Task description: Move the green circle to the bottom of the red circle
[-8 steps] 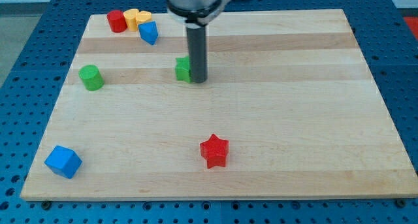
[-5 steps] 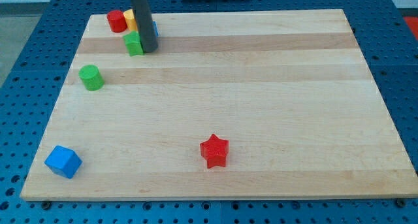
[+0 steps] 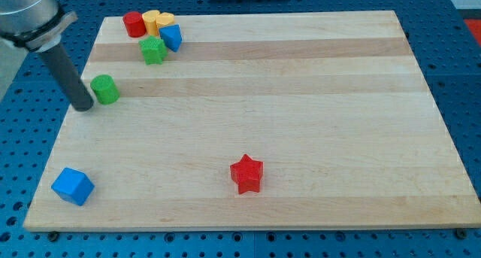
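Camera view: my tip (image 3: pixel 83 107) sits just left of the green circle (image 3: pixel 105 89), touching or nearly so.

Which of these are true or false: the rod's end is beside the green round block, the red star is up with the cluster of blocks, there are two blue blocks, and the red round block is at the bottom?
1. My tip sits just to the view's left of the green circle. True.
2. The red star lies in the cluster at the view's top left. False: it lies alone toward the view's bottom, near the middle.
3. There are two blue blocks. True: one in the top cluster, one blue cube at the bottom left.
4. The red circle is at the view's bottom. False: it is at the top left, beside the yellow block.
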Robot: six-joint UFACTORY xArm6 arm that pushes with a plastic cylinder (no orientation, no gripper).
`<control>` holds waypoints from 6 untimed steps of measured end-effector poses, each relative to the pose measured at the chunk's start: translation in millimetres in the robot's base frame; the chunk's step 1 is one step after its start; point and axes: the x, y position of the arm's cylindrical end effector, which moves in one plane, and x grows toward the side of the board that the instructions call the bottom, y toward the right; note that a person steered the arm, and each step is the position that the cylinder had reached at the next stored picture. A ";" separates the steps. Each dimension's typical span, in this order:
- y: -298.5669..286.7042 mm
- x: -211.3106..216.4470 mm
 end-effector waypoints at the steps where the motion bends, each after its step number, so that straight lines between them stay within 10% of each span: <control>1: 43.9 -5.2; 6: 46.3 -110.4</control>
